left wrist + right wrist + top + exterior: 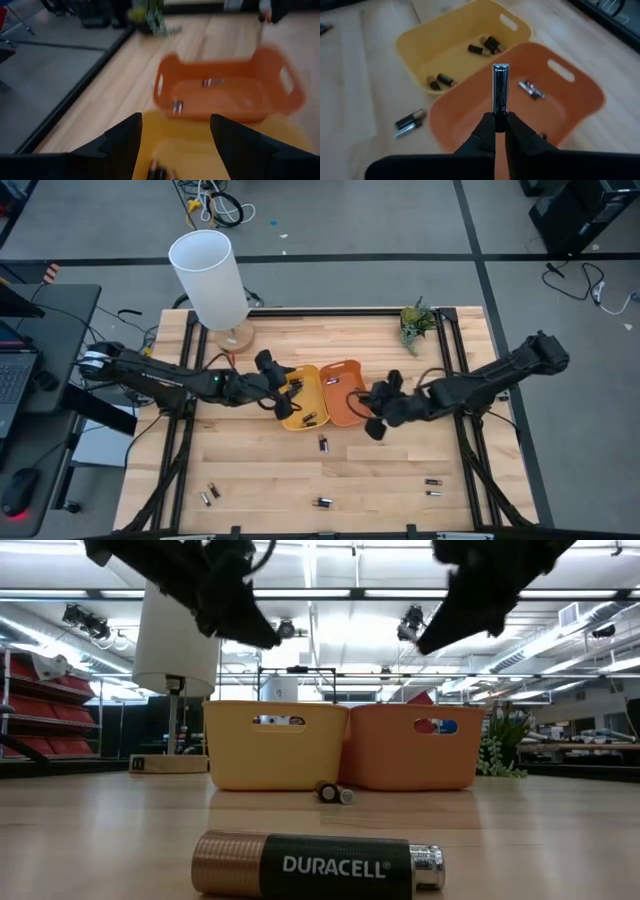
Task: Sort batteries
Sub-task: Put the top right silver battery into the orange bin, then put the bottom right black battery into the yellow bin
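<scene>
Mid-sort: I count roughly half the batteries binned.
Right claw (496, 121) grips a silver battery (500, 87) over the orange bin (570, 95); left claw (175, 135) open over the yellow bin (445, 40); several loose cells (323, 443) remain lower frame.

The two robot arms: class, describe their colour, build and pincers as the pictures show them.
Both arms are matte black and made of jointed segments. The left arm shows a small green light, and dark cables loop beside both. Each arm ends in a two-finger pincer: both pincers have broad, wedge-shaped black fingers that taper toward the tips.
</scene>
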You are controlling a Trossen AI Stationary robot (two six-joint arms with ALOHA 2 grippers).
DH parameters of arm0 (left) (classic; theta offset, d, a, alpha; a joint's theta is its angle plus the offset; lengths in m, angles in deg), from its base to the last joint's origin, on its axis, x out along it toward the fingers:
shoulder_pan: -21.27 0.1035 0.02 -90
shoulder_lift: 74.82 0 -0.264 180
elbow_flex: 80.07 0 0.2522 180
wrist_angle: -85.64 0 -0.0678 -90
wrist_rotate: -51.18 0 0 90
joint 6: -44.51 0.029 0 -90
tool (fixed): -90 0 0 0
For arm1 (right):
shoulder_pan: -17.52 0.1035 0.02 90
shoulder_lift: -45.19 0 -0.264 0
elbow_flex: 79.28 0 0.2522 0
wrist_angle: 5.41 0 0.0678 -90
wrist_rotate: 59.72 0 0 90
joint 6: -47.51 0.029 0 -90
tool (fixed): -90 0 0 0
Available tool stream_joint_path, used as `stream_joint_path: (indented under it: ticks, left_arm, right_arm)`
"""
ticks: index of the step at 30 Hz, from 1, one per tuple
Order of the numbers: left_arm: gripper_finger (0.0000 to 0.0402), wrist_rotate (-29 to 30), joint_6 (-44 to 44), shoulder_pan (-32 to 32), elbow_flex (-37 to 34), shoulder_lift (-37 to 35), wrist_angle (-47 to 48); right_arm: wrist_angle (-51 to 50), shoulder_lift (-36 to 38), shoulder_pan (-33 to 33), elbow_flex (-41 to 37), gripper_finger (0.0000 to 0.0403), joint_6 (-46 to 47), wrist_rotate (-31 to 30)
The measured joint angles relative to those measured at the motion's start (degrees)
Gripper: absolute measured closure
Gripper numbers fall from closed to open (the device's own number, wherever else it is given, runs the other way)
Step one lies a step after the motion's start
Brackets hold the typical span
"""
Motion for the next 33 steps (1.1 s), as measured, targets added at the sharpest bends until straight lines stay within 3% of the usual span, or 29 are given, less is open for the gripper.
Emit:
stream_joint_path:
  ticks: [8, 19, 26, 33]
  left_arm:
    - [0.0149, -0.02, -1.41, 0.00, -0.02, 3.34, 1.65]
    - [0.0149, -0.40, -2.79, 0.00, 0.00, 3.76, 2.92]
    - [0.0149, -0.40, -2.78, 0.00, 0.00, 3.76, 2.38]
    - [0.0149, -0.18, -2.77, 0.00, 0.00, 3.76, -3.03]
  right_arm:
    - [4.76, -5.68, -5.16, 0.00, 0.0358, -1.66, 3.73]
    - [3.26, -1.01, -5.66, 0.02, 0.0277, -3.55, 3.84]
    - [-9.23, 4.99, -1.27, 0.04, 0.0271, 0.52, 4.76]
    - [-23.39, 7.11, 4.16, 0.04, 0.0278, 7.27, 14.40]
